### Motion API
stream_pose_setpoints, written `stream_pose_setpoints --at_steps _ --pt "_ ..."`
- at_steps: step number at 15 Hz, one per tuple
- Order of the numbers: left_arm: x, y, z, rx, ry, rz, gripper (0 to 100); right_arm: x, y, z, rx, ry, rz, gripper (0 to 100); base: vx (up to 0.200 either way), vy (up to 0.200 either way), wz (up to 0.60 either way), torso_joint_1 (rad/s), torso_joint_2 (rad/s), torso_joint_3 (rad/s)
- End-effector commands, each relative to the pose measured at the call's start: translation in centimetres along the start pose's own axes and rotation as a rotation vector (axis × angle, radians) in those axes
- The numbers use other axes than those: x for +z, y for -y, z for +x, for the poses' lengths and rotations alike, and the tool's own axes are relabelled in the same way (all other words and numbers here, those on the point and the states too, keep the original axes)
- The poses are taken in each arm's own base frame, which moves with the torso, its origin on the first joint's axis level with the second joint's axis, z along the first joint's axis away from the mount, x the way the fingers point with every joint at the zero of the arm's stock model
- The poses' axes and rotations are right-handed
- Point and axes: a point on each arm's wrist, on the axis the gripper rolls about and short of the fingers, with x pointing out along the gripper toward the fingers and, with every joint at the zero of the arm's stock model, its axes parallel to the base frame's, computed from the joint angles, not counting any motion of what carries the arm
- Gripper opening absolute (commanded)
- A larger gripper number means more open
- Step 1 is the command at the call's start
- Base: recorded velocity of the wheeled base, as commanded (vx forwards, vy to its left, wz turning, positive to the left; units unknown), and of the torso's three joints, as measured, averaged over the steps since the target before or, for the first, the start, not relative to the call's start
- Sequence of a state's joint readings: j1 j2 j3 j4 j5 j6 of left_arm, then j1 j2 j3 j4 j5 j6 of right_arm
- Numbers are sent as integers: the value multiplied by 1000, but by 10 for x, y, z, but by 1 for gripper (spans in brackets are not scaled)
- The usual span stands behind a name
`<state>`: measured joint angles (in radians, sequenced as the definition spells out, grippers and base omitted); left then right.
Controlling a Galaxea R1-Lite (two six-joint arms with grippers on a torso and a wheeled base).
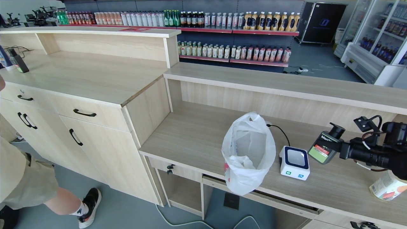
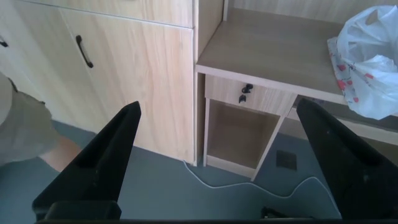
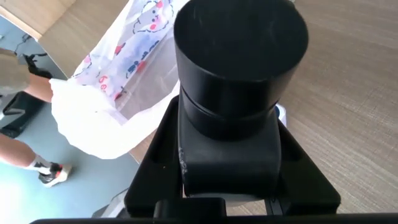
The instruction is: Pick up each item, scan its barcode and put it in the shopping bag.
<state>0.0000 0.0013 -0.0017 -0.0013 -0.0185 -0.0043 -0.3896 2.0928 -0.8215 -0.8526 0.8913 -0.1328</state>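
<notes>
right gripper (image 1: 339,150) pinching bottle (image 1: 324,147) — raised just right of scanner (image 1: 295,163), base tipped toward it, cap away | shopping bag (image 1: 248,149) just left of scanner, mouth open | left gripper (image 2: 219,107) spread — well left of scanner, the farther arm

shopping bag (image 1: 248,152): you had one, white.
scanner (image 1: 294,163): you had one.
items: you had two, one black-capped bottle (image 1: 325,147) and one printed container (image 1: 386,187).
shelf rows of drinks: you had two, upper row (image 1: 178,19) and lower row (image 1: 233,52).
</notes>
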Motion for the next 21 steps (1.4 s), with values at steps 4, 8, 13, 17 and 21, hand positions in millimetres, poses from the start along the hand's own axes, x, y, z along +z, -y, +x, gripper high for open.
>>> stream_pose_setpoints --at_steps 4,8,13,17,21 --pt "0 0 0 0 0 0 100 -6 4 5 5 -8 11 0 0 0 0 0 0 0" --pt "0 0 0 0 0 0 100 -8 0 11 23 -16 13 0 0 0 0 0 0 0" --pt "0 0 0 0 0 0 100 -11 -3 17 40 -26 17 0 0 0 0 0 0 0" --pt "0 0 0 0 0 0 100 -9 -1 18 39 -20 11 0 0 0 0 0 0 0" --pt "0 0 0 0 0 0 100 49 -28 -7 -41 88 -97 0 0 0 0 0 0 0"
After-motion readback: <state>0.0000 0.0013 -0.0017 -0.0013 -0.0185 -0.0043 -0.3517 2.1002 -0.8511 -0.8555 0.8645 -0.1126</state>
